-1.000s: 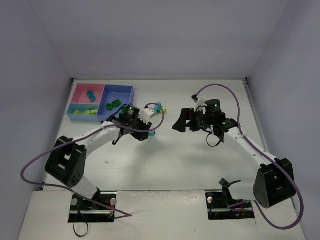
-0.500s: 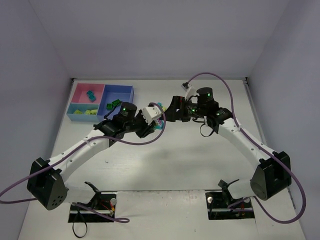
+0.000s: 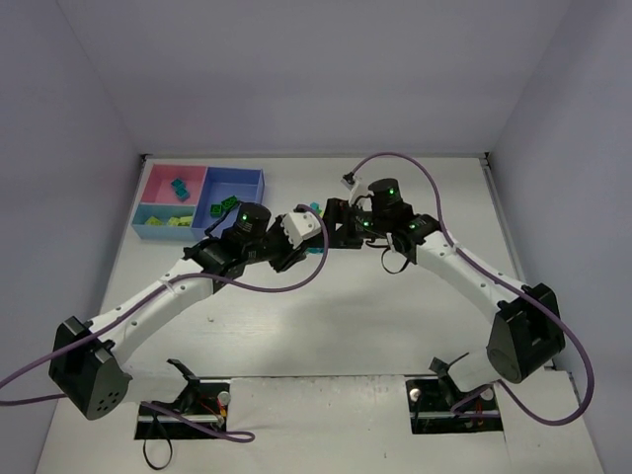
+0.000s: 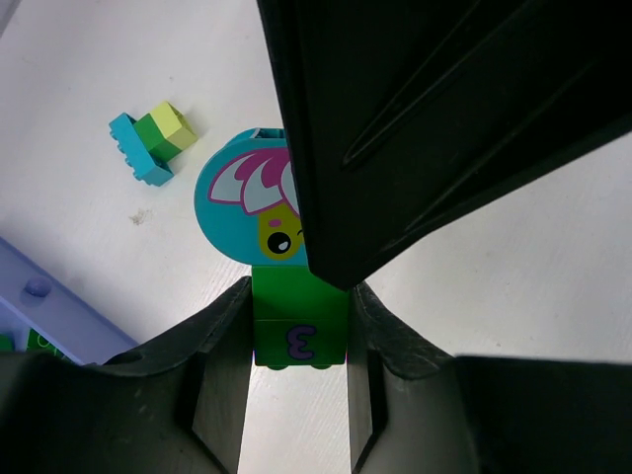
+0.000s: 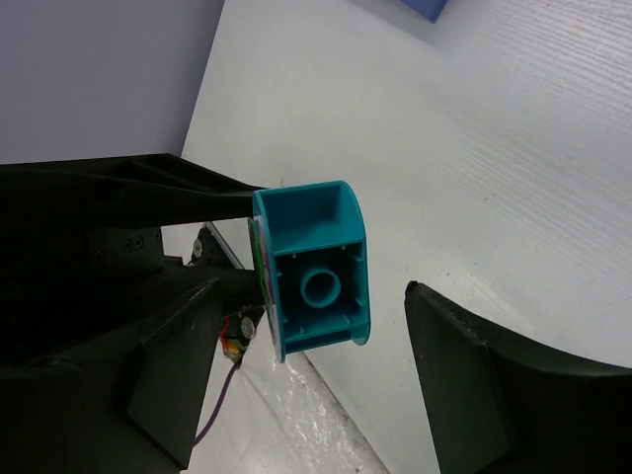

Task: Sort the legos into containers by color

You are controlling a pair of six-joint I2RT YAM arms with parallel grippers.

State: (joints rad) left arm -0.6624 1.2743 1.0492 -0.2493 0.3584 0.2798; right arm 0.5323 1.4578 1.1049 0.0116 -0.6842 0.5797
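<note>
My left gripper [image 4: 298, 380] is shut on a green lego marked "3" [image 4: 296, 311], which is joined to a round teal lego with a printed face [image 4: 237, 212]. It holds the pair above the table [image 3: 318, 247]. My right gripper [image 5: 316, 370] is open, and the teal lego [image 5: 314, 284] sits between its jaws, about midway, apart from both fingers. In the top view the two grippers meet at mid-table, left [image 3: 308, 240] and right [image 3: 332, 223].
A loose teal and yellow-green lego stack [image 4: 150, 143] lies on the table behind the grippers [image 3: 312, 207]. The pink tray [image 3: 158, 178], light-blue tray [image 3: 148, 211] and medium-blue tray [image 3: 249, 182] stand at the back left, each with a few legos in it.
My right gripper has moved left to the left gripper and now brackets the teal lego. My left arm has swung and brought the held pair up and to the right.
</note>
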